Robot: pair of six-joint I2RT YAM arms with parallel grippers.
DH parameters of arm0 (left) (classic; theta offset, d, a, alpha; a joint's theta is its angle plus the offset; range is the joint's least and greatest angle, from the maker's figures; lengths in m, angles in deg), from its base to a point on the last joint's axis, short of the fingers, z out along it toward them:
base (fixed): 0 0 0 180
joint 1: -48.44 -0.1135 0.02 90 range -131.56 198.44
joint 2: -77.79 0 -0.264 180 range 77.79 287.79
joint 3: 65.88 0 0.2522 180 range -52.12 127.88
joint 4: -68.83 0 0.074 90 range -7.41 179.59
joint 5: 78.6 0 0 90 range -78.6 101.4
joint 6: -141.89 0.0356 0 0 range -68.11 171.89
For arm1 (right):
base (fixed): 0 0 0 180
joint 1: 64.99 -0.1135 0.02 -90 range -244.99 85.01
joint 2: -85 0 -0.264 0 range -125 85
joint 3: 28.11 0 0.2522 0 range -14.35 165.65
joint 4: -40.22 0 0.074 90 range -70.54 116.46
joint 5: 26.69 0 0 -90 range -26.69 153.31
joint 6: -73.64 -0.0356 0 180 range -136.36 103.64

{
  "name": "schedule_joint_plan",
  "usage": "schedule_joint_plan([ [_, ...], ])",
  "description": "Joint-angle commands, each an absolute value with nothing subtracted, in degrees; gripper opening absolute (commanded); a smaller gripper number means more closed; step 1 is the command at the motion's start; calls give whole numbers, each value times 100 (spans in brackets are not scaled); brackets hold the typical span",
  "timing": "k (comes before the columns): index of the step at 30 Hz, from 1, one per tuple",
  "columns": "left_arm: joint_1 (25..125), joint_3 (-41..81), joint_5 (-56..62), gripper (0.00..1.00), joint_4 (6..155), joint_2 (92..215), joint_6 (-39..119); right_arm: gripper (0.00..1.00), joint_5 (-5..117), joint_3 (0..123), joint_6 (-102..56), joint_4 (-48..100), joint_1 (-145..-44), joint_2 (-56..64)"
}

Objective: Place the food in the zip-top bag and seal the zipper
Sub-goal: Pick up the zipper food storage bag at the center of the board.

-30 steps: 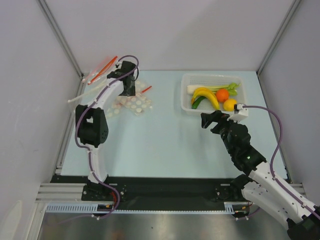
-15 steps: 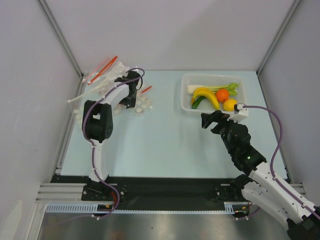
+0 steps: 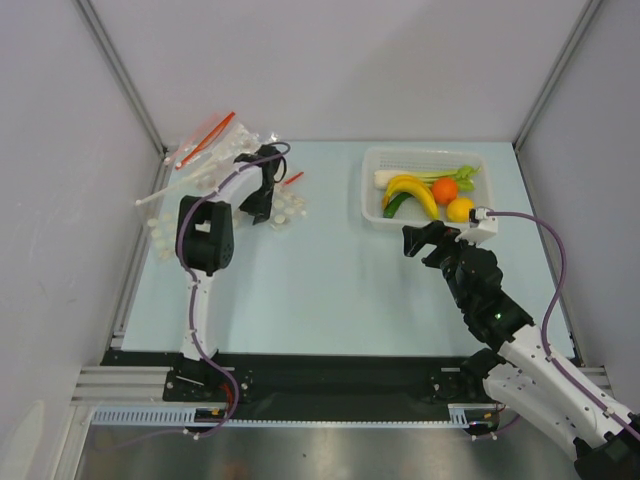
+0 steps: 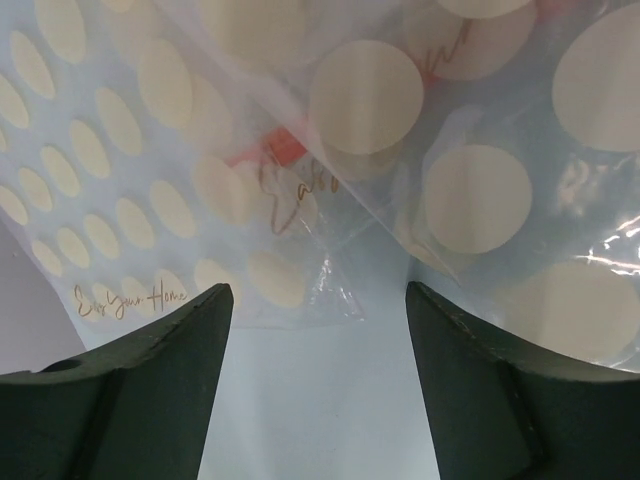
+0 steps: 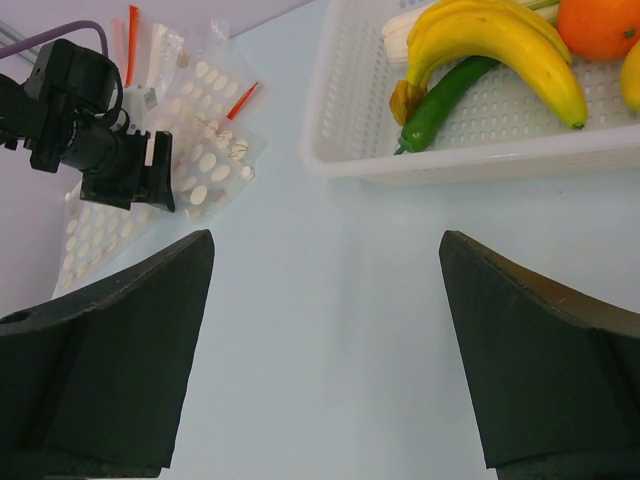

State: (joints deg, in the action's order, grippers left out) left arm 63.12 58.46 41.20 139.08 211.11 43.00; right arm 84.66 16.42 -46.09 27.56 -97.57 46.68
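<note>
The clear soft-plastic zip-top bag (image 4: pixel 170 190) printed with white dots lies among overlapping dotted sheets at the far left of the pale blue table (image 3: pixel 320 290). Its outline cannot be separated from its neighbours, and its zipper cannot be made out in any view. In the left wrist view the sheets are cut off by the frame, and a red strip (image 4: pixel 262 152) is seen only blurred through the plastic. The yellow lemon (image 5: pixel 632 75) and round orange (image 5: pixel 600 22) are cropped by the right wrist frame, and the long white-and-green leek (image 3: pixel 402 177) is partly covered by the yellow banana (image 3: pixel 414 190). Compared with 1 s ago, the left arm's dark elbow housing appears higher and further right in the top view, and its gripper has been shifted nearer over the heap; the right arm and the food are unchanged. The left gripper (image 4: pixel 317 295) is held with its 2 fingers apart over the bag, nothing between them. The right gripper (image 5: pixel 325 240) is likewise spread and empty, near the white rigid mesh basket (image 5: pixel 450 155). The top and right wrist views show all 5 foods in the basket, including the dark green curved vegetable (image 3: pixel 396 204). Only the left wrist view shows the script printed on the bag.
</note>
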Motion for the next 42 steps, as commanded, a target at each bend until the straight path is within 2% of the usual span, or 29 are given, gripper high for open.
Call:
schedule_joint_plan([
  [1, 6101, 6047, 3655, 75, 14288, 21375, 4178, 100, 8458, 1729, -4527, 2883, -9733, 4695],
  [10, 6005, 5704, 3223, 73, 14306, 21402, 4134, 100, 8467, 1729, -4527, 2866, -9733, 4703],
  [13, 5969, 5651, 3162, 66, 14350, 21498, 4134, 100, 8467, 1729, -4518, 2857, -9733, 4730],
  [17, 5969, 5765, 3179, 47, 14499, 21709, 4090, 100, 8476, 1721, -4518, 2857, -9733, 4765],
  [19, 5969, 5765, 3179, 42, 14508, 21710, 4081, 100, 8476, 1712, -4510, 2857, -9733, 4765],
  [23, 5952, 5722, 3346, 10, 14500, 21578, 4020, 100, 8485, 1712, -4510, 2866, -9742, 4774],
  [26, 5891, 5704, 3285, 0, 14464, 21359, 3967, 100, 8493, 1712, -4509, 2839, -9724, 4800],
  [31, 5741, 5590, 3372, 0, 14262, 20577, 3661, 100, 8485, 1712, -4492, 2866, -9724, 4809],
  [36, 5750, 5064, 3206, 0, 13728, 19163, 3221, 100, 8441, 1721, -4510, 2866, -9724, 4792],
  [42, 5793, 4115, 2311, 0, 12771, 17364, 2877, 100, 8406, 1712, -4492, 2892, -9724, 4809],
])
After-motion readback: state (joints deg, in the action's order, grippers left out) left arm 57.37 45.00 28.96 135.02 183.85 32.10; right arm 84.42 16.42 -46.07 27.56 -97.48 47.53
